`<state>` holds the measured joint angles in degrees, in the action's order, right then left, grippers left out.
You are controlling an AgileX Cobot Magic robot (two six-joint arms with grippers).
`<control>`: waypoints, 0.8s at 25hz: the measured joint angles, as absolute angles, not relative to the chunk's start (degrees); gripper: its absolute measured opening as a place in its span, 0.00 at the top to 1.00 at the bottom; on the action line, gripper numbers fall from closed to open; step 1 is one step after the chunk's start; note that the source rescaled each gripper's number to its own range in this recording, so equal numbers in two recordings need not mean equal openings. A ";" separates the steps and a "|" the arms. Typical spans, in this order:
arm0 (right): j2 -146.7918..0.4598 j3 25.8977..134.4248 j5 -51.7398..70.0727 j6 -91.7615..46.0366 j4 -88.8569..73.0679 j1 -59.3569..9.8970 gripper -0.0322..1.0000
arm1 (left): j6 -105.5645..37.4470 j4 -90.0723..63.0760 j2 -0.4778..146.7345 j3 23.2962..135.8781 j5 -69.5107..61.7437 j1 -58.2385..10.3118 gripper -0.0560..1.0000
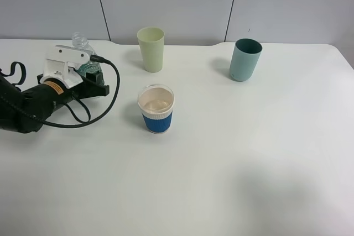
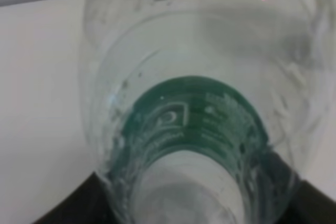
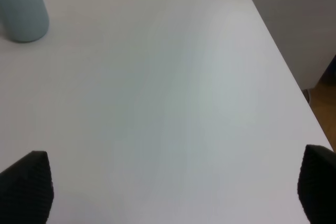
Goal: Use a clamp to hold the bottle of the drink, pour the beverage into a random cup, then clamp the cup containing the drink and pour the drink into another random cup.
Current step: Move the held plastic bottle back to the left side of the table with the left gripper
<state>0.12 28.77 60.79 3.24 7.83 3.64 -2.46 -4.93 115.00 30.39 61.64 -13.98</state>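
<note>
Bottle of the drink (image 2: 194, 51): small, clear, ribbed plastic, pressed close to the left wrist lens and standing at the left of the bench (image 1: 249, 164). Whether its base rests on the bench cannot be told.
- Left claw (image 1: 93, 80): closed narrow on the bottle, with a dark finger (image 2: 73, 205) at each side of the body.
- Right claw (image 3: 173, 153): spread wide, fingers far apart, nothing between them and touching nothing, above bare bench near the right edge.
- Blue-sleeved paper cup (image 1: 156, 111): upright, mid-bench, just right of the left claw. It has a white rim and a pinkish-beige inside, with a faint clear sheen low down that looks like a little beverage (image 1: 156, 104).
- Pale yellow-green tumbler (image 1: 151, 49): upright, behind the paper cup and apart from it. Contents not visible.
- Teal cup (image 1: 245, 59): upright, well to the right. Contents not visible.
- Label (image 2: 202, 121): dark green band round the bottle with white marks, too blurred to read.
- Sticker (image 1: 53, 87): orange and white, on the left arm, illegible.
</note>
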 joint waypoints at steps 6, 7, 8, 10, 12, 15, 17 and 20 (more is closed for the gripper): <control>0.12 28.77 60.79 3.24 7.83 3.64 0.20 | -2.46 -4.81 115.00 30.39 61.64 -13.98 0.94; 0.12 28.77 60.79 3.24 7.83 3.64 0.20 | -2.46 -4.81 115.00 30.39 61.64 -13.98 0.94; 0.12 28.77 60.79 3.24 7.83 3.64 0.20 | -2.46 -4.81 115.00 30.39 61.64 -13.98 0.94; 0.12 28.77 60.79 3.24 7.83 3.64 0.20 | -2.46 -4.75 115.00 30.39 61.69 -13.98 0.94; 0.12 28.77 60.79 3.24 7.83 3.64 0.20 | -2.46 -4.22 115.01 30.39 62.15 -13.98 0.94; 0.12 28.77 60.79 3.24 7.83 3.64 0.20 | -2.46 -3.11 115.01 30.39 63.01 -13.98 0.75; 0.12 28.77 60.79 3.24 7.83 3.64 0.20 | -2.46 -3.09 115.01 30.39 63.41 -13.98 0.31; 0.12 28.77 60.79 3.24 7.83 3.64 0.20 | -2.46 -3.09 115.01 30.39 63.64 -13.98 0.06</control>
